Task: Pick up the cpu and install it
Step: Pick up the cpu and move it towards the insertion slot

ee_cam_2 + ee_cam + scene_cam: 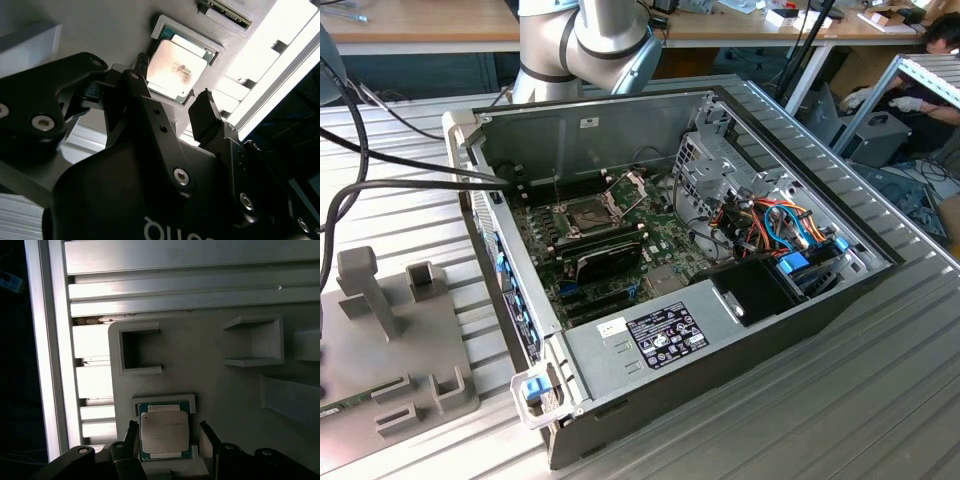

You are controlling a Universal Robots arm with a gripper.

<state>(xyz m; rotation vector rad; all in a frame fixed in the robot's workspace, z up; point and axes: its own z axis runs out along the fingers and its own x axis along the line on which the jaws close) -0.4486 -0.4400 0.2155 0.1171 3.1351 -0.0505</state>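
Soft, even room light fills the exterior view; the inside of the computer case (590, 135) sits in shadow. Both wrist views are dim, with table slats (95, 347) blown out white, a sheen on the cpu (174, 67), and the gripper (172, 80) a black silhouette.

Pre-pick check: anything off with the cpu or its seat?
Only oddity: dark smudges on the lid of the cpu in the second wrist view. Otherwise it lies flat and square in its grey fixture pocket, with the gripper open astride it.
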